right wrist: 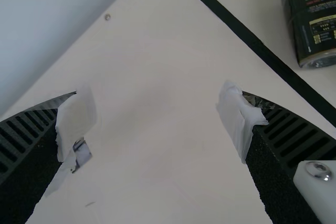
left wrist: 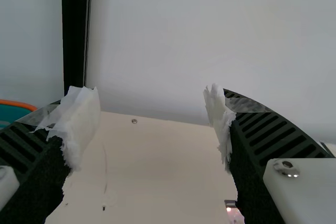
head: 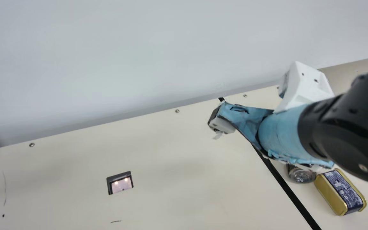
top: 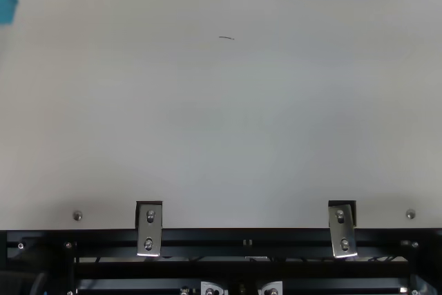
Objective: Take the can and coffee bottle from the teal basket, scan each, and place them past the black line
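Your can [head: 331, 195] is down on the table, past the black line [head: 286, 187], on the line's right side in the main view. It is gold, with a dark blue label. The coffee bottle [head: 302, 175] is past the black line too, just beside the can. In the main view your right arm [head: 347, 127] hides some of the bottle, but you can see its clear end. In the right wrist view you can see its dark label.

Your right gripper [head: 221, 124] is in the air, over on the left side of the black line. Its two fingers are wide apart, with nothing in them. The arm behind it reaches across the black line, from the can's side.

The scanner [head: 120, 182] is also left of the black line, well apart from it, and it has two bright lights. Farther off from the black line, out past the scanner, you can see a bit of the teal basket [left wrist: 10, 112] and its orange rim in the left wrist view. Your left gripper [left wrist: 151, 119] has its fingers wide apart too, and it holds nothing.
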